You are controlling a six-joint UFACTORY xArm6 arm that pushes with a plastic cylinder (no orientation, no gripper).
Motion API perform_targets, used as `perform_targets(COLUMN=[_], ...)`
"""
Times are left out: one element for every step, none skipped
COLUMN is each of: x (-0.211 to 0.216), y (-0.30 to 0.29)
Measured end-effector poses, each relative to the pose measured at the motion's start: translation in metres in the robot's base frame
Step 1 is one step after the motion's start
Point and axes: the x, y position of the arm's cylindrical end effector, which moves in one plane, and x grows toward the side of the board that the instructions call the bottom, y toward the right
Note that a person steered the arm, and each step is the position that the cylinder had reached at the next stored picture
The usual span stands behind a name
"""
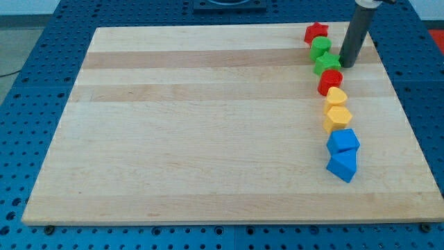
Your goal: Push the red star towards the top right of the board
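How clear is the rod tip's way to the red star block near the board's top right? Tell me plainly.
Not clear. My tip stands at the view's right of the green star block, close beside it. The red star block lies toward the view's top left of the tip, with bare wooden board at the star's right side.

My tip (345, 66) ends a straight, round rod, dark grey to black, smooth and matt, with a faint lighter sheen down one side. At the view's top it enters a wider, paler grey collar, cut off by the frame.
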Motion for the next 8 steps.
perform_targets(x=[0.0, -0.012, -0.048, -0.112, -0.129, -0.128, -0.128, -0.128], y=[-0.001, 0.03, 0.066, 0.07, 0.072, 0.072, 0.072, 0.076])
